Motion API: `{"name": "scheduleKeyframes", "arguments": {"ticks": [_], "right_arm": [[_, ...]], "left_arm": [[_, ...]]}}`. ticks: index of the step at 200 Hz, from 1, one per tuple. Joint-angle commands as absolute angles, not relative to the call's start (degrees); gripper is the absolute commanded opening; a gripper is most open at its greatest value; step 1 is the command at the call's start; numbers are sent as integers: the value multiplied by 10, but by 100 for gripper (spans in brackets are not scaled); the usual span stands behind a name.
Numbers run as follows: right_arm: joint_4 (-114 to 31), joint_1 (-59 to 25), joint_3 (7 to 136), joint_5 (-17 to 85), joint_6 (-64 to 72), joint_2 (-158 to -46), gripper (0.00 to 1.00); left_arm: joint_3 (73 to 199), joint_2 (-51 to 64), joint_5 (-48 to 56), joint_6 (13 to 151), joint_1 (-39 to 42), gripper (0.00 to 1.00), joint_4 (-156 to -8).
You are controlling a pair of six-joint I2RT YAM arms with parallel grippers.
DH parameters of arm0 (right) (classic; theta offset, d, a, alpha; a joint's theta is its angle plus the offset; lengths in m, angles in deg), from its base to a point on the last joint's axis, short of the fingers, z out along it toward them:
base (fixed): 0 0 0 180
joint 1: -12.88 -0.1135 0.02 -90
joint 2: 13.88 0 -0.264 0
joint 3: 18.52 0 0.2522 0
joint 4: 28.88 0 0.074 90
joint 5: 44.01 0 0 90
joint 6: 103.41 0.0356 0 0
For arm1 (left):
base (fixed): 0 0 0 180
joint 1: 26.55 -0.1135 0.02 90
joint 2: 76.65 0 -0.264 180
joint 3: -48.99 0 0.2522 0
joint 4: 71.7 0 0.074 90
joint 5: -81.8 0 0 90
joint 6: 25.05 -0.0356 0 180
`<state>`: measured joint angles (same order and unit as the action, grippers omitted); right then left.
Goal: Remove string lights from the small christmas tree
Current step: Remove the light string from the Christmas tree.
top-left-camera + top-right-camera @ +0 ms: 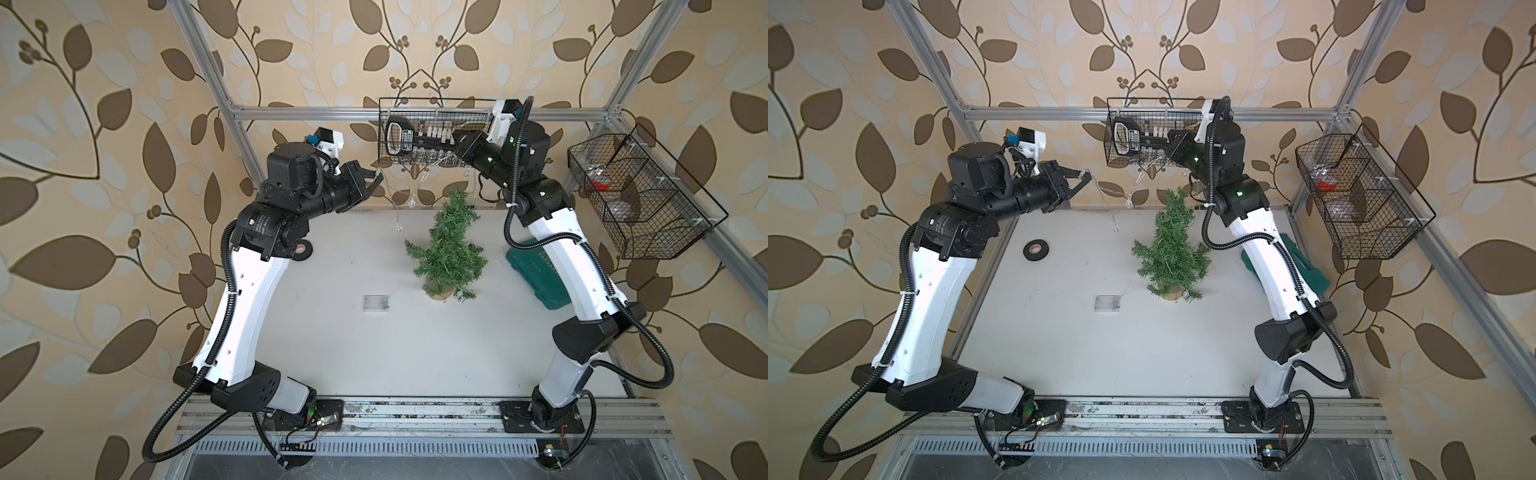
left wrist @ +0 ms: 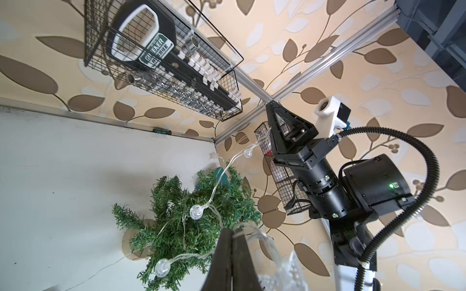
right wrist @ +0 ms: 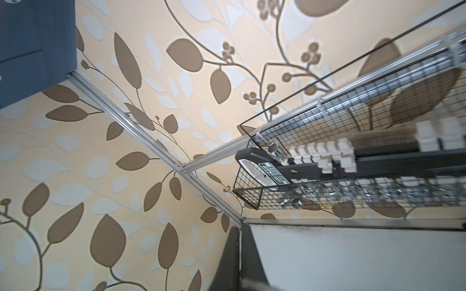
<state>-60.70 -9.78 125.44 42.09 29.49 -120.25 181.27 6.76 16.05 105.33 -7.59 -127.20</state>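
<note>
Black left pincer (image 1: 376, 181): clamped shut on the silvery wire of the string lights (image 2: 196, 211), held high near the back wall, well above the table (image 1: 374, 353).
Opposite side: right pincer (image 2: 272, 105) shut as well, up in front of the wire basket (image 1: 415, 102), with the strand leading up into its fingers; judged gripped there too.
Span between: slung from one pincer to the other, with clear bulbs dangling in the air above and beside the treetop.
Below: small christmas tree (image 1: 451, 245), upright on its tan base, mid-table between the arms.
Power end: battery box (image 1: 376, 303) flat on the table, apart from the tree, joined to its low branches by a fine wire.
Done, by judgement: most bulbs lifted clear of the needles.
Left, by judgement: freeing that low run of wire, then carrying the whole string away, box included.
Hard to make out: any loop wound through the lower branches; also a pale speck by the base, too small to call a bulb.
Cut off: in the right wrist view, only closed fingers and a whitish blur at the edge.
Bystanders: black tape roll (image 1: 1036, 249) and green case (image 1: 536, 274) at the table's sides.
</note>
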Motion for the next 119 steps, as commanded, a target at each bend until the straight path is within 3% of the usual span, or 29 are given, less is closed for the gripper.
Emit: {"name": "scheduleKeyframes", "arguments": {"ticks": [1,61,119], "right_arm": [[-550,-98,1319,332,335,-1256,2],[-500,-146,1399,251,371,-1338,4],[-507,-163,1349,218,355,-1303,4]], "left_arm": [[1829,75,175,1039,-91,0,-1247],[1730,41,190,1007,-137,0,-1218],[1577,36,273,1005,-131,0,-1012]]}}
